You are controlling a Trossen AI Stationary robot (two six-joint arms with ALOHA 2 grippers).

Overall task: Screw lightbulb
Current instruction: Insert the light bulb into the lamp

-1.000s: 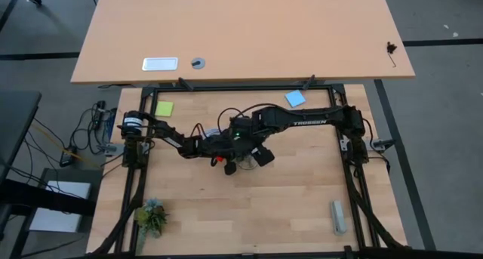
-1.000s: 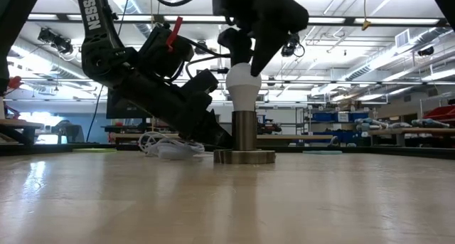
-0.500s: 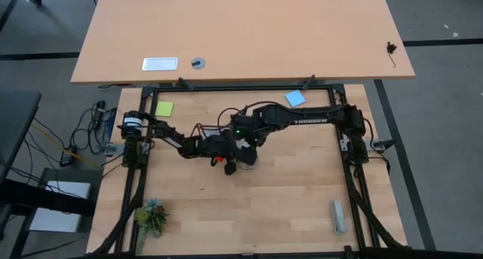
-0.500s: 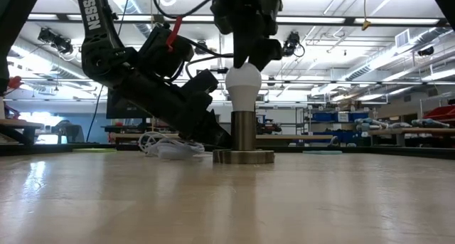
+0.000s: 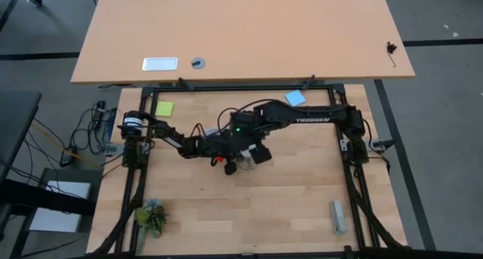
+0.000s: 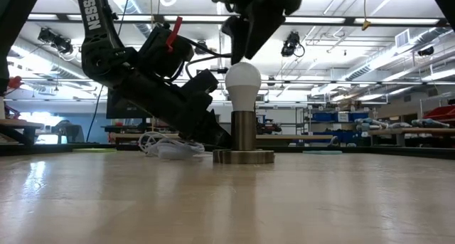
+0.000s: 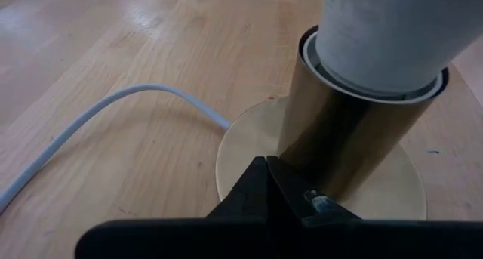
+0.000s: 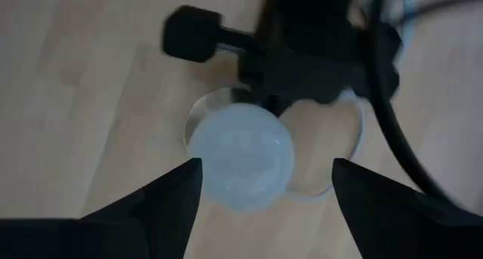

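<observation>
The white lightbulb (image 6: pixel 242 82) stands upright with its neck in the brass socket tube (image 6: pixel 244 130), which rises from a round base (image 6: pixel 244 156). It also shows in the right wrist view (image 8: pixel 240 164). My right gripper (image 6: pixel 242 53) hangs just above the bulb, open. Its two fingers stand apart on either side of the bulb's top in the right wrist view (image 8: pixel 264 176) and touch nothing. My left gripper (image 7: pixel 266 165) is shut, low at the foot of the socket tube (image 7: pixel 339 138). A white cable (image 7: pixel 113 108) lies on the table beside the base. My left gripper's shut fingertips (image 7: pixel 256 182) lie over the base disc (image 7: pixel 238 149) and meet the foot of the tube (image 7: pixel 298 164). They come slanting down from the table's left side. The socket stands upright with its base flat on the table.
A small plant (image 5: pixel 151 214) lies at the near left, and a grey block (image 5: pixel 337 216) at the near right. A green note (image 5: pixel 164 108) and a blue note (image 5: pixel 295 98) lie at the far edge. A second, larger table (image 5: pixel 241 32) stands beyond.
My right gripper, which held the bulb's top from above, has turned about it, then let go and risen a little. The bulb stays upright in the socket.
</observation>
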